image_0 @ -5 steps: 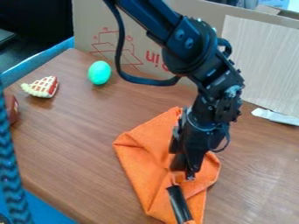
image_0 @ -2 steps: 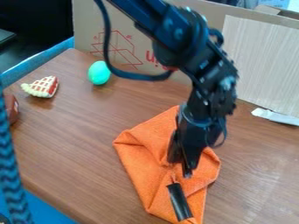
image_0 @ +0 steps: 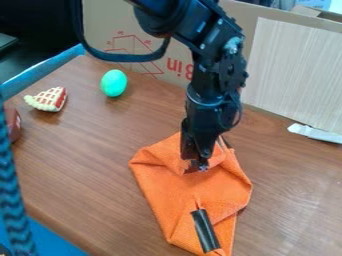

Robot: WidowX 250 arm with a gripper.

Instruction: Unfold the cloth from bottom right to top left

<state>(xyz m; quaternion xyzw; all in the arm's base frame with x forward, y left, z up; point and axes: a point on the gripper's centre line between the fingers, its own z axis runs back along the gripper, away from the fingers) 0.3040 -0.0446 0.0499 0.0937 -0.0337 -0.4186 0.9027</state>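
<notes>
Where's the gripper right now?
In the camera view, the gripper is below and right of centre, at the far end of the orange cloth, beyond the black handle.

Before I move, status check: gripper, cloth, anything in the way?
Gripper at cloth's upper part. Orange cloth creased, partly folded. Black strip-like object lying on its lower part, possibly in the way.

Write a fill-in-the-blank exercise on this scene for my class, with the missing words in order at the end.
The cloth is coloured ____.
The claw is at the cloth's ____ half in the picture, not the lower one.
In the picture, the egg lies to the ____ of the pie.

Missing words: orange; upper; right.
</notes>
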